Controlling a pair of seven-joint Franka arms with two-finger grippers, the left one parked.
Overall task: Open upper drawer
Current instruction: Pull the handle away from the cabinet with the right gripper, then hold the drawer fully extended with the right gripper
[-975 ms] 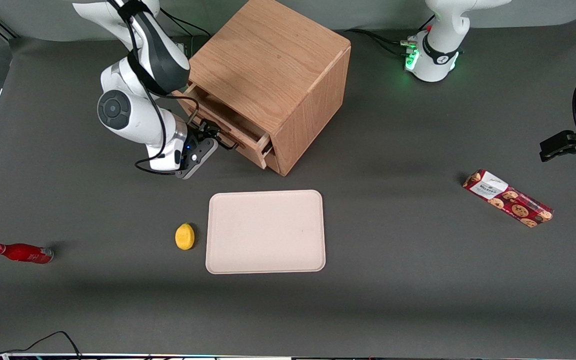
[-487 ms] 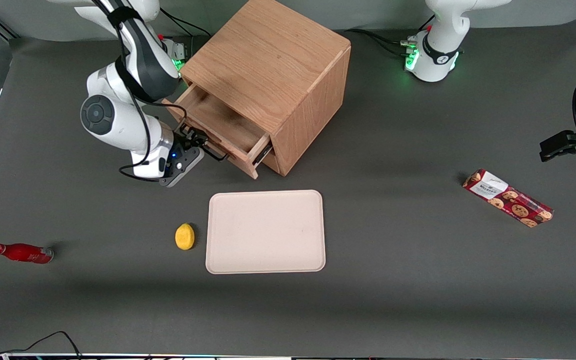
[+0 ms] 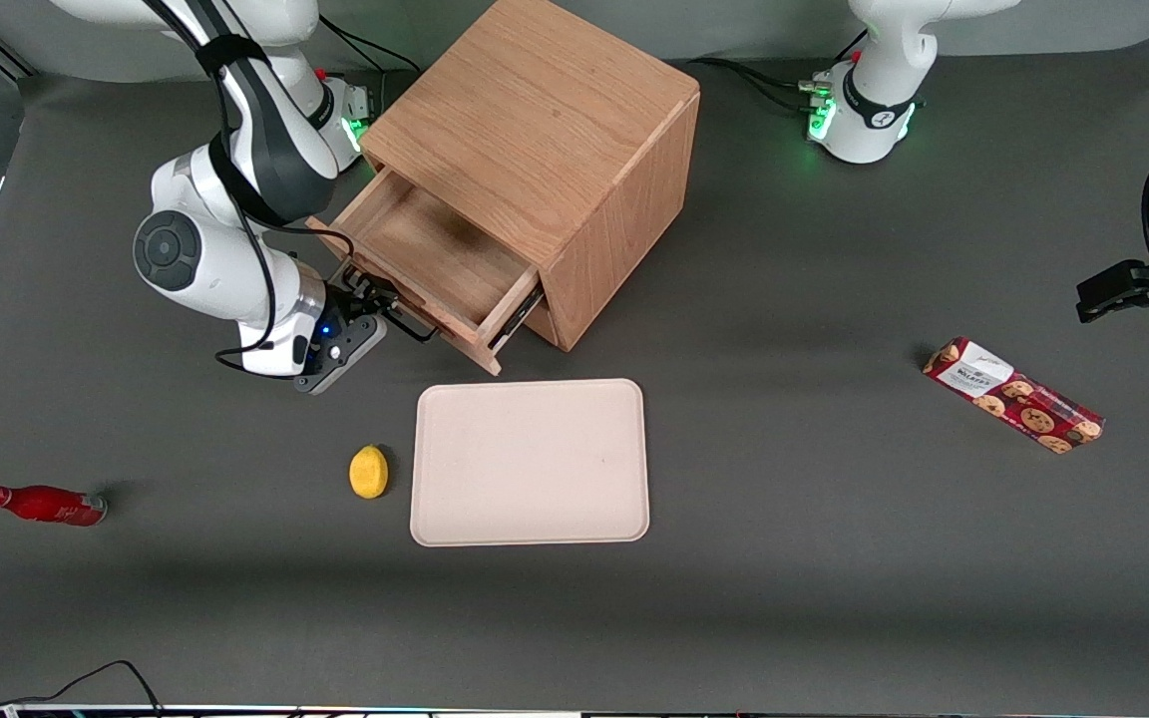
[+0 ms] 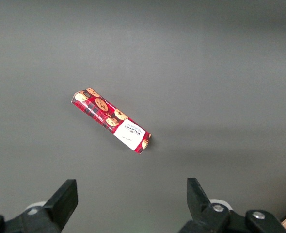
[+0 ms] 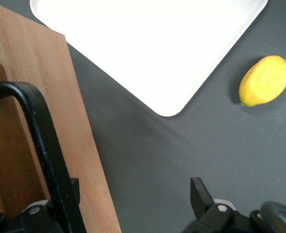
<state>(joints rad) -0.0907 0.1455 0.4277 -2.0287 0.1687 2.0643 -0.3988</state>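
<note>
Light oak, our upper drawer (image 3: 432,261) stands pulled out; our open gripper (image 3: 367,302) is at its thin black bar handle (image 5: 45,145).

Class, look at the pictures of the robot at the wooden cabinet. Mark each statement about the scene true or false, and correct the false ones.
1. The upper drawer is pulled partly out of the cabinet. True.
2. The gripper is at the drawer's black handle. True.
3. The lemon lies on the tray. False: it lies on the table beside the tray.
4. Something is stored in the upper drawer. False: the part that shows is bare wood.
5. The cookie box lies toward the parked arm's end of the table. True.
6. The red bottle stands upright. False: it lies on its side.
</note>
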